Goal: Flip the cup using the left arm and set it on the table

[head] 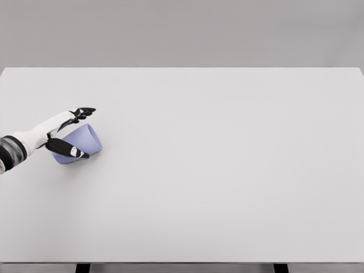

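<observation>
Left hand (69,132) is open around the tilted blue cup (81,143), thumb under, fingers over, near the table's (216,170) left edge, a pose that looks suited to rolling it upright

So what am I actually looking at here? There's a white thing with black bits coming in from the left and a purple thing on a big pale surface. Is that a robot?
Yes. It is a simulated humanoid robot, and this is a computer render, not a photograph. The single picture comes from a camera on the robot's head, looking down at a pale table in front of it. The white tube entering from the left is the robot's left arm, and the black parts at its end are the fingers of its left hand. The purple thing is a cup, tilted on its side rather than standing. The hand is open around it: fingers show above the cup and another black finger crosses in front of it, but it does not appear to be gripped yet. I cannot tell whether the cup touches the table. The right arm is out of view.
</observation>
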{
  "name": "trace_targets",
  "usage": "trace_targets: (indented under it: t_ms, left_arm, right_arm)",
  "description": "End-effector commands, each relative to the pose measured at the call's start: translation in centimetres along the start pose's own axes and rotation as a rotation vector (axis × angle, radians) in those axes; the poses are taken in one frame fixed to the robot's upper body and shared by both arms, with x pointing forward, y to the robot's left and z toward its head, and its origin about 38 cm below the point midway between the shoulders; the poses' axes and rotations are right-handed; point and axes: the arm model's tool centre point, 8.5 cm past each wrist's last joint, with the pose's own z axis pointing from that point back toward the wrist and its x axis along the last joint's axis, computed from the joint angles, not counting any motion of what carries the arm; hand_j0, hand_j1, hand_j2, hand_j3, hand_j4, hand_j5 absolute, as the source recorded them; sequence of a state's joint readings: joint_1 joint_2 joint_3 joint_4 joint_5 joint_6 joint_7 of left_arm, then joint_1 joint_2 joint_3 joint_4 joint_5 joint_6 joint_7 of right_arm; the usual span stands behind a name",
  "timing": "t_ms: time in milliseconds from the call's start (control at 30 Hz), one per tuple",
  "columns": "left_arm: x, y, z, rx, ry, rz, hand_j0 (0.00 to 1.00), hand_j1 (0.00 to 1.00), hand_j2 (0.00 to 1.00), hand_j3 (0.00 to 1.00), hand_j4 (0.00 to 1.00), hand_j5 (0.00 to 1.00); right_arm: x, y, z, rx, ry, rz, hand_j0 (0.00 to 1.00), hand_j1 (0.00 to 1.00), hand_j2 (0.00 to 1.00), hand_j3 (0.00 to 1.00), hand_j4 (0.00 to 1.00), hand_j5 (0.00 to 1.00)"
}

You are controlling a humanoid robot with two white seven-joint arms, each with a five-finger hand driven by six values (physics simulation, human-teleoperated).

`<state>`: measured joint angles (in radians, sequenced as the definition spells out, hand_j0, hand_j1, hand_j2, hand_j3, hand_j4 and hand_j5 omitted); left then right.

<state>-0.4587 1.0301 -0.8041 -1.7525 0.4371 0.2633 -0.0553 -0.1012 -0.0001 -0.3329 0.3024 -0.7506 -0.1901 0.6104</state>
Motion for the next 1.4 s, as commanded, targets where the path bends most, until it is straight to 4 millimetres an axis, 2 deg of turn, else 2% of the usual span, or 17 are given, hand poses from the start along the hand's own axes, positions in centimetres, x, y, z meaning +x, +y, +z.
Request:
trace_targets:
  t_ms: [0,200,333,600,700,733,833,1000,1067,1200,1300,1367]
  left_arm:
    - [0.1,-0.3,-0.4,0.003,-0.006,0.008,1.0,1.0,1.0,1.0,1.0,1.0]
    - [-0.8,0.3,-0.5,0.021,0.023,0.012,1.0,1.0,1.0,1.0,1.0,1.0]
    - [-0.6,-0.7,-1.1,0.003,0.011,0.028,1.0,1.0,1.0,1.0,1.0,1.0]
    - [-1.2,-1.0,-1.1,0.016,0.043,0.031,0.99,0.99,0.99,0.99,0.99,0.99]
    - [-1.4,-1.3,-1.0,0.014,0.046,0.038,0.81,0.81,0.81,0.81,0.81,0.81]
    - [-1.4,-1.5,-1.0,0.012,0.043,0.039,0.65,0.65,0.65,0.65,0.65,0.65]
    - [-0.9,-1.3,-0.9,0.014,0.019,0.041,0.61,0.61,0.61,0.61,0.61,0.61]
    - [1.3,-0.8,-0.3,0.021,-0.182,0.03,0.56,0.56,0.56,0.56,0.56,0.56]
    - [2.5,-0.2,0.7,0.054,-0.34,0.041,0.53,0.53,0.53,0.53,0.53,0.53]
    - [3.9,1.2,2.1,0.122,-0.588,0.088,0.54,0.54,0.54,0.54,0.54,0.54]
    - [3.6,1.7,2.3,0.174,-0.735,0.159,0.55,0.55,0.55,0.55,0.55,0.55]
    - [2.8,1.2,1.1,0.21,-0.78,0.22,0.56,0.56,0.56,0.56,0.56,0.56]
  right_arm:
    - [0.0,0.0,0.0,0.001,0.0,0.001,1.0,1.0,1.0,1.0,1.0,1.0]
    - [0.0,0.0,0.0,0.001,-0.001,0.001,1.0,1.0,1.0,1.0,1.0,1.0]
    - [0.0,0.0,0.0,0.001,-0.001,0.001,1.0,1.0,1.0,1.0,1.0,1.0]
    - [0.0,0.0,0.0,0.001,0.0,0.001,1.0,1.0,1.0,1.0,1.0,1.0]
    - [0.0,0.0,0.0,0.001,0.0,0.001,1.0,1.0,1.0,1.0,1.0,1.0]
    - [0.0,0.0,0.0,0.001,-0.001,0.001,1.0,1.0,1.0,1.0,1.0,1.0]
    - [0.0,0.0,0.0,0.001,0.0,0.001,1.0,1.0,1.0,1.0,1.0,1.0]
    - [0.0,0.0,0.0,0.001,0.0,0.001,1.0,1.0,1.0,1.0,1.0,1.0]
    - [0.0,0.0,0.0,0.001,0.0,0.001,1.0,1.0,1.0,1.0,1.0,1.0]
    - [0.0,0.0,0.0,0.001,-0.001,0.001,1.0,1.0,1.0,1.0,1.0,1.0]
    - [0.0,0.0,0.0,0.001,0.0,0.001,1.0,1.0,1.0,1.0,1.0,1.0]
    - [0.0,0.0,0.0,0.001,0.0,0.001,1.0,1.0,1.0,1.0,1.0,1.0]
